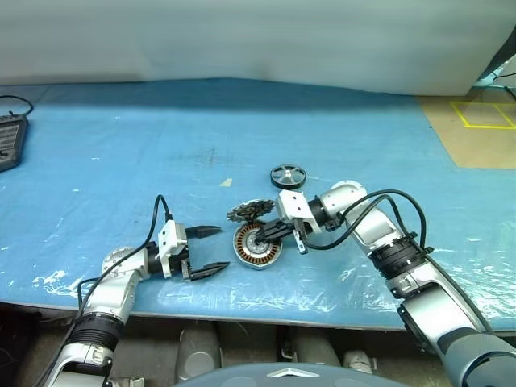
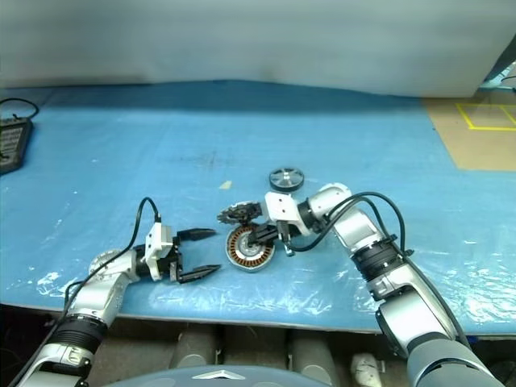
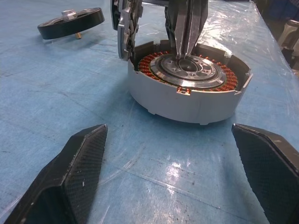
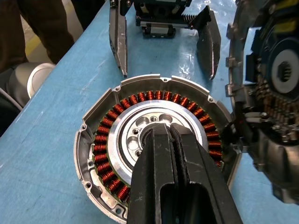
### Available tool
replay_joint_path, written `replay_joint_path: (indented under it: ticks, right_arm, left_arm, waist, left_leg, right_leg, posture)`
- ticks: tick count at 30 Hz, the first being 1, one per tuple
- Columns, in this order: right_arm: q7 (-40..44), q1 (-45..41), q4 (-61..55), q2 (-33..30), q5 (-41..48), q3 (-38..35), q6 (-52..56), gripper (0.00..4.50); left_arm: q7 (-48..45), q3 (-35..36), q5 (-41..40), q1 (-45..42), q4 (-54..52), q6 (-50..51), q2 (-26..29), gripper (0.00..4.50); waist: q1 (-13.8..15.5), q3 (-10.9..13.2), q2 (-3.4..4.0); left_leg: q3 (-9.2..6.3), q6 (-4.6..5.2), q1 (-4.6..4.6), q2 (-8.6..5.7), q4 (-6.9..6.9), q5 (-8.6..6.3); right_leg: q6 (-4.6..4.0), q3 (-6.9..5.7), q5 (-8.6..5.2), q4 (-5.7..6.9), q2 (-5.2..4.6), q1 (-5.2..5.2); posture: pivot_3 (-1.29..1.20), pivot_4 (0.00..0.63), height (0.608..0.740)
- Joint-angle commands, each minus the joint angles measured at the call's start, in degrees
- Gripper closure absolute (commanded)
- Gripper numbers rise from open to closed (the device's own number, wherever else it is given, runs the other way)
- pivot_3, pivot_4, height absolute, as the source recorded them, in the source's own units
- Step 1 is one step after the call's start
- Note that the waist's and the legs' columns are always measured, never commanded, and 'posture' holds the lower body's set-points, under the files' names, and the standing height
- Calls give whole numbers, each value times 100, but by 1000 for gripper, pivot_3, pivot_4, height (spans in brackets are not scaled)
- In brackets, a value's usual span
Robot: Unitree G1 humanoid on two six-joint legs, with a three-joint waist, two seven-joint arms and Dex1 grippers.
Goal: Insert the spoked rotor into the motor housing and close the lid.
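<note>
The motor housing [image 1: 256, 247], a silver cup with copper windings around a central hub, lies on the blue table. Its toothed lid [image 1: 250, 212] stands open at the far rim, still joined to it. The spoked rotor [image 1: 288, 176], dark-rimmed, lies flat on the table behind them. My right gripper [image 4: 161, 128] is shut with nothing in it, and its tips rest on the housing's hub [image 3: 187, 70]. My left gripper [image 1: 219, 247] is open and level, just left of the housing and apart from it, its fingers [image 3: 84, 172] pointing at the housing wall [image 3: 187, 100].
A black device [image 1: 8, 141] lies at the table's far left edge. A small tan scrap [image 1: 226, 183] lies behind the lid. Yellow tape [image 1: 484, 117] shows on a tan patch at the table's far right corner. A person's legs [image 4: 37, 28] stand beside the table.
</note>
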Motion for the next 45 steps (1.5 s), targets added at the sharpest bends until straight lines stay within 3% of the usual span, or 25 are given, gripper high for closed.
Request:
replay_joint_path:
  ticks: [1, 8, 18, 23, 45]
  right_arm:
    - [-59, 110, 148, -22, -192, 167, -40, 4461]
    - [-25, 137, 16, -139, -176, 172, 66, 4461]
    - [258, -44, -1261, -259, 996, -459, 1351, 4461]
    - [190, -33, -1557, -414, 1149, -560, 1620, 4461]
    - [-72, 181, -427, -214, 277, 120, 791, 4461]
  left_arm:
    - [-1, 0, -3, 74, -88, -92, 37, 0]
    - [1, -5, -12, 85, -137, -56, 54, 0]
    - [-16, -23, -16, 84, -129, -52, 34, 0]
    - [-28, -10, -14, 63, -81, -66, 44, 0]
    - [47, 11, -29, 101, -220, 25, 70, 0]
  waist:
    - [-4, -1, 0]
    - [1, -1, 0]
    - [8, -1, 1]
    - [11, -1, 1]
    - [6, -1, 1]
  left_leg:
    - [0, 0, 2, 0, 0, 0]
    - [0, -1, 30, 4, 0, -1]
    - [0, 0, 7, 4, -1, 0]
    - [0, 0, 8, 7, -1, 0]
    - [0, -1, 5, 5, -1, 0]
  right_leg:
    - [0, 1, 0, 0, 0, 1]
    - [0, 2, 0, 1, -2, 26]
    - [0, 1, 0, 0, -1, 7]
    - [0, 1, 0, -1, -1, 8]
    - [0, 0, 0, -2, -1, 6]
  posture:
    - [0, 150, 740]
    - [0, 150, 740]
    - [0, 150, 740]
    - [0, 150, 740]
    - [0, 150, 740]
